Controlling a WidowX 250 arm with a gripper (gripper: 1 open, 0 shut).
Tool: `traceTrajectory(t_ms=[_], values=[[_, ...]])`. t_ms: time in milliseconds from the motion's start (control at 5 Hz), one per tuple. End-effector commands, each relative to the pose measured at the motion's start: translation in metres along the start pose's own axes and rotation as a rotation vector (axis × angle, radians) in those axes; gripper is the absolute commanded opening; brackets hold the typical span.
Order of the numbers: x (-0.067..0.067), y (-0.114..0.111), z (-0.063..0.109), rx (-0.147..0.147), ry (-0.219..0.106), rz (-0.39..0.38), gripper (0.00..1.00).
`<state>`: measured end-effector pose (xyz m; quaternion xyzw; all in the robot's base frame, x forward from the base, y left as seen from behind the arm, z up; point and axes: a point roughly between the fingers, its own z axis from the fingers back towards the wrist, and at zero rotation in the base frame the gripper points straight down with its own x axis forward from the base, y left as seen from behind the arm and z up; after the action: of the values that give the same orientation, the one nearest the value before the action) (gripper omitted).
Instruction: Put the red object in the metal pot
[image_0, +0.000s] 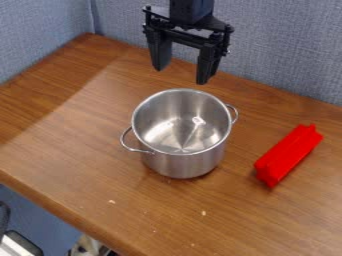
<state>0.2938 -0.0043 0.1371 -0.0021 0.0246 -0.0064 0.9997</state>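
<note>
The metal pot (181, 132) stands near the middle of the wooden table (67, 100), shiny, round, with two small side handles and nothing inside. The red object (289, 155), an elongated red block, lies flat on the table to the pot's right, clear of it. My gripper (183, 68) hangs above and behind the pot, pointing down. Its two black fingers are spread wide and hold nothing.
The table's front edge runs diagonally from the left to the bottom right. A blue-grey wall stands behind the table. Something white and dark shows below the table edge at the bottom left.
</note>
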Motion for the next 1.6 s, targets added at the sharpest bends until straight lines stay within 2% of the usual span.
traceTrajectory(t_ms=[0,200,400,600,800,1200,1400], values=[[-0.001,-0.002,-0.007,0.002,0.017,-0.003,1.00],[-0.001,-0.010,-0.014,0.006,0.031,-0.023,1.00],[0.000,-0.036,-0.017,0.012,0.010,-0.075,1.00],[0.001,-0.069,-0.022,0.005,0.005,-0.126,1.00],[0.009,-0.095,-0.036,0.013,-0.011,-0.173,1.00],[0.024,-0.126,-0.071,0.026,-0.075,-0.239,1.00],[0.026,-0.131,-0.079,0.033,-0.093,-0.244,1.00]])
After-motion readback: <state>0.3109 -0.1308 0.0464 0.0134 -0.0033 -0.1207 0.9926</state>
